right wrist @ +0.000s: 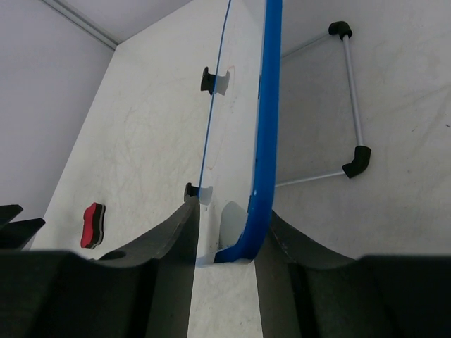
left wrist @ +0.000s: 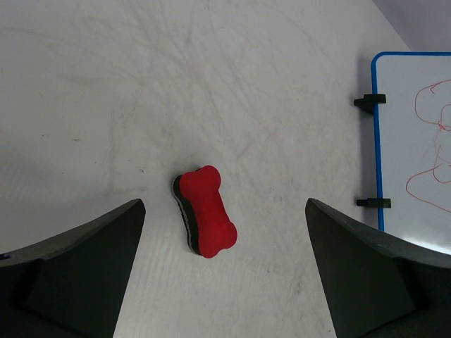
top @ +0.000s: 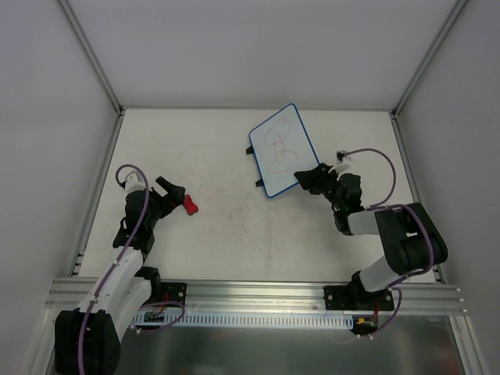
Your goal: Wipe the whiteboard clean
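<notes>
Left jaws apart, red eraser [left wrist: 205, 211] on table [top: 234, 234] between them, just ahead. Eraser long axis points away from wrist, slightly skewed; narrow waist lies across closing line. Right jaws closing on near corner of whiteboard [top: 281, 148], far right, well apart from eraser. Red scribbles unerased.

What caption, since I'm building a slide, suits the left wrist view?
Open left hand over the red bone-shaped eraser, scribbled whiteboard at right.
</notes>
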Robot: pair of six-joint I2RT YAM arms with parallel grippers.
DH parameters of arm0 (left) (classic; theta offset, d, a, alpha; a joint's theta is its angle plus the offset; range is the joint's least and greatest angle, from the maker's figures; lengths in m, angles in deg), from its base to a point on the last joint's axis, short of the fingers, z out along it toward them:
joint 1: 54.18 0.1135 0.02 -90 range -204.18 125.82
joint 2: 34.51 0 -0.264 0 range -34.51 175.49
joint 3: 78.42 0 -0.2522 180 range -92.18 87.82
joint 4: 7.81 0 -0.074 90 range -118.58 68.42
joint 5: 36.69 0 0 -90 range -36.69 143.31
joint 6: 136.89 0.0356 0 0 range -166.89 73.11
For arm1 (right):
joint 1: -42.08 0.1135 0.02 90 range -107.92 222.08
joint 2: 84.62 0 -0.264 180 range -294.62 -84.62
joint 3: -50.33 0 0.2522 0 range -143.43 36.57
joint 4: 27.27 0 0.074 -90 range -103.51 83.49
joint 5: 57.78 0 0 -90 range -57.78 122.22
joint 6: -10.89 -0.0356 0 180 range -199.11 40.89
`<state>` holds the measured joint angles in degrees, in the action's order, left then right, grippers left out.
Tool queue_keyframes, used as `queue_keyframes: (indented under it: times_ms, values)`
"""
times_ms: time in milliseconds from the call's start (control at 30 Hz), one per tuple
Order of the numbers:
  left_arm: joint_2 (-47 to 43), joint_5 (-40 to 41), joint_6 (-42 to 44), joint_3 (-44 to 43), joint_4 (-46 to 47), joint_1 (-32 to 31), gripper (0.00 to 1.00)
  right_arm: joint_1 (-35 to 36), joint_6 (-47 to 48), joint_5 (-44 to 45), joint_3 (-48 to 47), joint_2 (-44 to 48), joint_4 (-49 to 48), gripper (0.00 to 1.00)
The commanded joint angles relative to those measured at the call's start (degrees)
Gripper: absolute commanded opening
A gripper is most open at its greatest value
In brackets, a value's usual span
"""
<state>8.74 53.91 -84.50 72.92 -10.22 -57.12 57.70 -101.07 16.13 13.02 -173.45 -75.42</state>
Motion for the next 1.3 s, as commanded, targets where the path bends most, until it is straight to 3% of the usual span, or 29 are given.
queue_keyframes:
  times_ms: [0, 300, 467, 500, 600, 700, 767, 933, 1100, 1267]
  values:
    - [1.05, 2.04, -1.68, -3.21, -1.6, 0.04, 0.99, -1.55, -2.64, -1.48, -1.32, -1.07, -7.68, 0.38]
    - [-0.17, 3.09, -1.94, -4.0, -5.28, -0.22, 0.99, -7.09, -10.3, -5.61, -0.53, -5.03, -15.25, 0.36]
    - [-0.88, 4.66, -2.21, -5.23, -7.39, -1.8, 0.99, -7.27, -10.56, -5.96, -0.53, -4.68, -15.35, 0.29]
    - [-0.45, 5.28, -2.56, -6.01, -8.01, -2.85, 0.99, -7.27, -10.56, -5.88, -0.53, -4.68, -15.26, 0.24]
    - [2.01, 9.23, -3.17, -8.21, -11.08, -5.4, 0.99, -7.27, -10.39, -6.05, -0.53, -4.5, -15.26, 0.22]
    - [5.7, 11.69, -3.87, -12.6, -15.48, -9.53, 0.99, -7.27, -10.13, -6.14, -0.44, -3.98, -15.08, 0.12]
    - [6.85, 11.97, -4.49, -13.84, -17.15, -10.85, 0.99, -7.27, -9.69, -6.05, -0.36, -3.8, -14.65, 0.11]
    - [6.68, 15.13, -5.2, -15.34, -17.77, -14.28, 0.99, -8.05, -9.16, -8.15, -0.88, -4.06, -13.94, 0.01]
    - [8.86, 14.78, -4.93, -17.44, -20.4, -14.46, 0.99, -8.58, -9.07, -10.0, -1.85, -4.59, -13.06, 0.0]
    - [12.04, 13.73, -5.2, -20.26, -23.83, -14.46, 0.99, -8.76, -7.93, -12.73, -5.18, -4.07, -5.43, 0.0]
